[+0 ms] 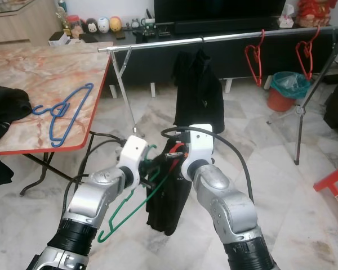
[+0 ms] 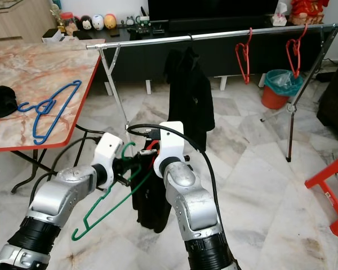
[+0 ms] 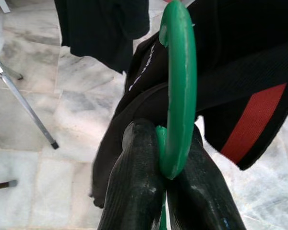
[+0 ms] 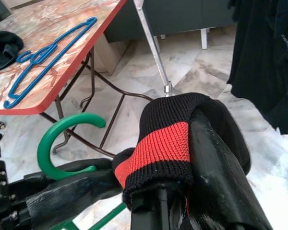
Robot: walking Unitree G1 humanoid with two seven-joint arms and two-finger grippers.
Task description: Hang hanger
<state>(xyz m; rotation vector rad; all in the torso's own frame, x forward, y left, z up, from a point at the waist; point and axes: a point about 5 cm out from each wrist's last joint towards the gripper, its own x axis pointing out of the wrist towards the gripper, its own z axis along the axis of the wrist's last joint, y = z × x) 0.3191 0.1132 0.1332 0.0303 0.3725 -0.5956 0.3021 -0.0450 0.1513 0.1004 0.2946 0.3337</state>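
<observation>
Left gripper was clamped on the neck of the green hanger, just under its hook, as the left wrist view showed. Beside it, the right gripper pinched the red-and-black collar of a black garment that hung between the 2 arms, well short of the rail. The garment looked only partly on the hanger, so it could slide off if the collar were released too soon. How the cloth sat on the hanger's shoulders was hidden in dark folds.
</observation>
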